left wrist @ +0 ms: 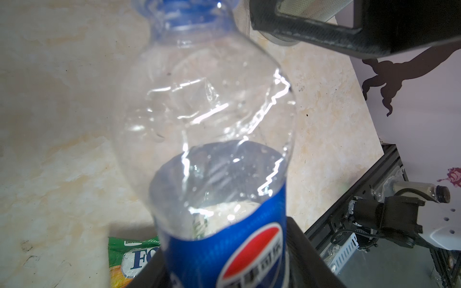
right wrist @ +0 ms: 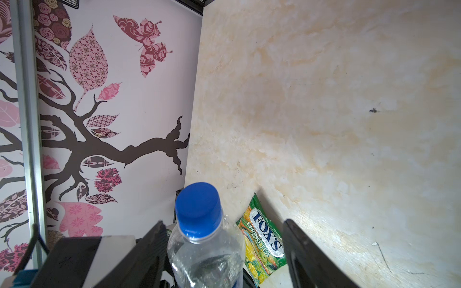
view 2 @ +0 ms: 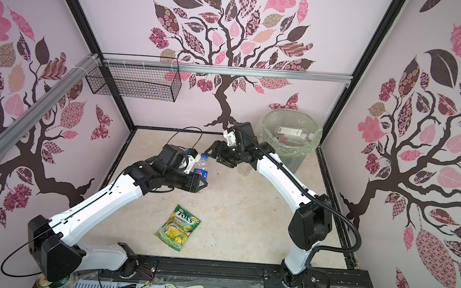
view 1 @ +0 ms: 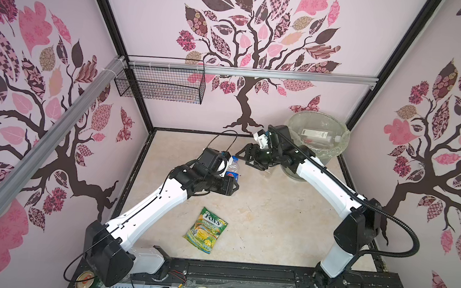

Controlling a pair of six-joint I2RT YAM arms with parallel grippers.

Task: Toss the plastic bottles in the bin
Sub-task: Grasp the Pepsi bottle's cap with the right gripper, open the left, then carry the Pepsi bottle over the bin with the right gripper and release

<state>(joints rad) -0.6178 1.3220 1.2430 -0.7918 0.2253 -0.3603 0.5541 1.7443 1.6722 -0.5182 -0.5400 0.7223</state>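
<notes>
One blue-capped bottle [view 1: 233,166], labelled body clamped in left hand [view 1: 233,185], right hand [view 1: 246,158] open just short of its cap

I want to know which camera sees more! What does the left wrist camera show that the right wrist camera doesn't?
Only the left wrist view: the blue Pepsi label, and a small dark-capped bottle lying off by the wall.
Only the right wrist view: a pink butterfly on the wall, and the whole blue cap.
Both: the clear bottle, the green candy bag and the pale marbled floor.
</notes>
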